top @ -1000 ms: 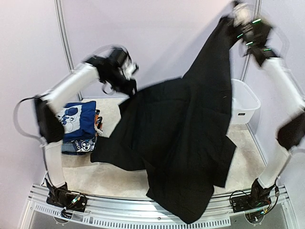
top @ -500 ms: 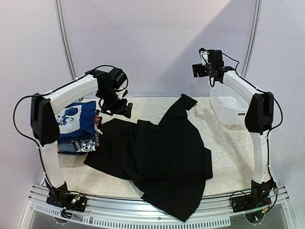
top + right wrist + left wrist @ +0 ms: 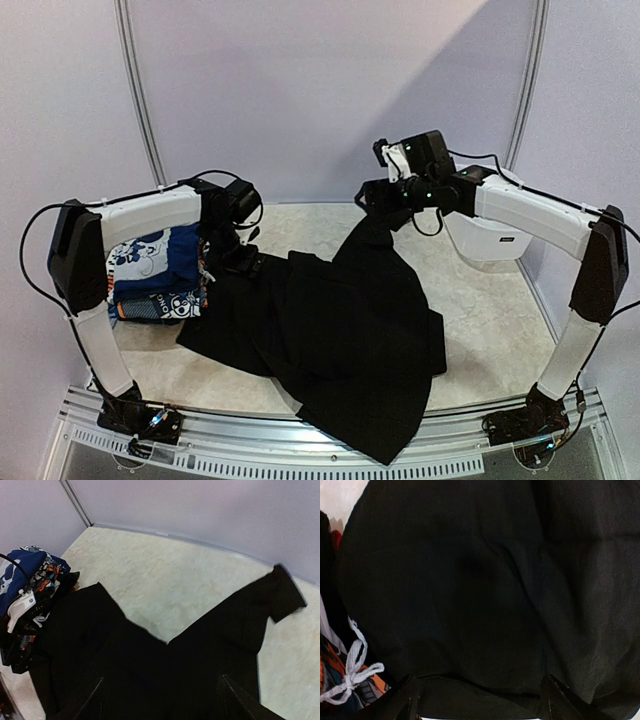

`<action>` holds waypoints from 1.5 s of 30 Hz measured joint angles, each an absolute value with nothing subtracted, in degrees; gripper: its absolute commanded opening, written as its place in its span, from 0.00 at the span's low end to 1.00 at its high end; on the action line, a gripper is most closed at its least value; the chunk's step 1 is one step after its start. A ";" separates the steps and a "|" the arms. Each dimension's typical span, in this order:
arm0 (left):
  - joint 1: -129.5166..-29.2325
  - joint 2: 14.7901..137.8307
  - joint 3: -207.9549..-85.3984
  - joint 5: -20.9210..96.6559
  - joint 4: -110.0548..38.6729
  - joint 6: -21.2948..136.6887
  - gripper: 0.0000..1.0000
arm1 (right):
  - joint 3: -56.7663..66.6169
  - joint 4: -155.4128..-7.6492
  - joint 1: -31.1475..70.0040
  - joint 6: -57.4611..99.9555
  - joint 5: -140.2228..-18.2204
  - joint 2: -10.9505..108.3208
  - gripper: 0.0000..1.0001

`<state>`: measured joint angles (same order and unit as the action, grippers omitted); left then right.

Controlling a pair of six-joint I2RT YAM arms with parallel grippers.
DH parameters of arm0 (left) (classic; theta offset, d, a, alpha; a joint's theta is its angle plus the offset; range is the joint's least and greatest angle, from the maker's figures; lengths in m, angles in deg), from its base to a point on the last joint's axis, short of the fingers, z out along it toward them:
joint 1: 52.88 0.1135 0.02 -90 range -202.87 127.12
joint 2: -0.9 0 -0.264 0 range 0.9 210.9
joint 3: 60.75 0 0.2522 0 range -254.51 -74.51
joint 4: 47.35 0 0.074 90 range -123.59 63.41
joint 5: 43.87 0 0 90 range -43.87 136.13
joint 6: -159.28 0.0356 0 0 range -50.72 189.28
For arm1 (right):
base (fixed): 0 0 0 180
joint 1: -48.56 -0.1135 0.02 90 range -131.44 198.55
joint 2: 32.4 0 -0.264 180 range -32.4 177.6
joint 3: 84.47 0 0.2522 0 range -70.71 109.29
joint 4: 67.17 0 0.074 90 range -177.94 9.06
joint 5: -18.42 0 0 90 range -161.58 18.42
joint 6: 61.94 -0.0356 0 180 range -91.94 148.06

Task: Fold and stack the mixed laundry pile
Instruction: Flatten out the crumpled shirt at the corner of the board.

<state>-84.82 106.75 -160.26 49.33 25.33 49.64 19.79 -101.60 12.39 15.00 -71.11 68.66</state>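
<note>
Left gripper (image 3: pixel 248 264), fingers wide, is down low and hovers above the left part of the black cloth (image 3: pixel 340 330), by the folded stack (image 3: pixel 150 265). Right gripper (image 3: pixel 385 200), wide too, hangs over its sleeve. I cannot see inside the tub (image 3: pixel 480 240).

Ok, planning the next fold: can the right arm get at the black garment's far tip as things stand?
Probably yes: the right gripper hovers open near that far tip, with nothing lying on it.

Robotics lab test cell, plain lilac walls (image 3: pixel 330 90), metal frame poles (image 3: pixel 140 100) at 11 and 1 o'clock, aluminium rail (image 3: pixel 230 440) at 6 o'clock carrying two cabled robot arms (image 3: pixel 150 205).
</note>
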 measured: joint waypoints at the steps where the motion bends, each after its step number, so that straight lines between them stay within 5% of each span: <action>1: -84.86 106.46 -159.72 49.33 25.33 49.57 0.83 | 19.33 -102.63 11.34 13.58 -71.92 68.83 0.68; 18: -88.84 106.22 -157.20 48.59 22.99 46.49 0.77 | 24.80 -125.80 10.36 -0.69 -75.15 88.94 0.44; 34: -89.76 105.59 -156.13 49.24 23.51 44.50 0.73 | 27.35 -128.44 20.37 -0.38 -76.95 95.00 0.40; 45: -90.28 104.82 -157.86 49.70 28.02 46.75 0.71 | 39.77 -132.88 29.68 4.14 -80.27 102.43 0.39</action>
